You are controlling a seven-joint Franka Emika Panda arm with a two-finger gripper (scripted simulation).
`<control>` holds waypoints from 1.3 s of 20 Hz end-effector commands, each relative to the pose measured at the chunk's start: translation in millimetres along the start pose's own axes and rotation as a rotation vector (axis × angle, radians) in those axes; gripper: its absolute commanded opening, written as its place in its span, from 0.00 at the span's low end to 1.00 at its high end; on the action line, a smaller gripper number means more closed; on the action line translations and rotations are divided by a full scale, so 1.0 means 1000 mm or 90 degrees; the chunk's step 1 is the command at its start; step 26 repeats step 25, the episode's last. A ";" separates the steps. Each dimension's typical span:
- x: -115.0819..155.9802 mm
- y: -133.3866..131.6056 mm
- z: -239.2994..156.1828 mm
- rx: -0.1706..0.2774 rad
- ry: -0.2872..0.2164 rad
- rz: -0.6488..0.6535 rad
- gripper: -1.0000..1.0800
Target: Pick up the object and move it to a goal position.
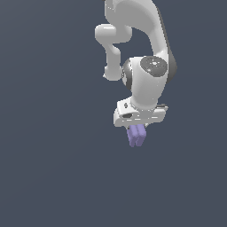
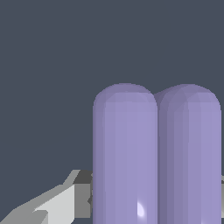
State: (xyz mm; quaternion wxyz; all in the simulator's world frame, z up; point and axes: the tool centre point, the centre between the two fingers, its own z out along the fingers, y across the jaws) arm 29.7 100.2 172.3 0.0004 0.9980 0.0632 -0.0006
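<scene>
In the exterior view, the white arm [image 1: 146,66] reaches down from the top of the frame, and the object [image 1: 136,135], a small lavender block shaped like two rounded bars joined side by side, hangs from the gripper [image 1: 137,128]. Its long axis runs across the fingers rather than in line with them. The fingers themselves are hidden here. The flat, dark grey background shows no goal marker.

In the wrist view, the object [image 2: 156,157] fills the lower right of the frame, smooth and glossy, rounded ends pointing away. A pale grey finger [image 2: 61,199] presses against its side, so the fingers appear to be pinching it.
</scene>
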 end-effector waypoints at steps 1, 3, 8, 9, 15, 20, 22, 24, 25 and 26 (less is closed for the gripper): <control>0.001 -0.021 -0.023 0.000 0.001 0.000 0.00; 0.003 -0.038 -0.040 0.000 0.001 0.000 0.00; 0.007 -0.079 -0.083 0.000 0.001 0.000 0.00; 0.008 -0.086 -0.091 0.000 0.001 0.000 0.00; 0.013 -0.118 -0.124 0.000 0.001 0.000 0.00; 0.015 -0.130 -0.137 0.001 0.001 0.000 0.00; 0.016 -0.133 -0.139 0.001 0.001 0.000 0.00; 0.016 -0.134 -0.141 0.001 0.001 0.000 0.00; 0.016 -0.134 -0.141 0.001 0.001 0.000 0.00; 0.016 -0.134 -0.141 0.001 0.001 0.000 0.00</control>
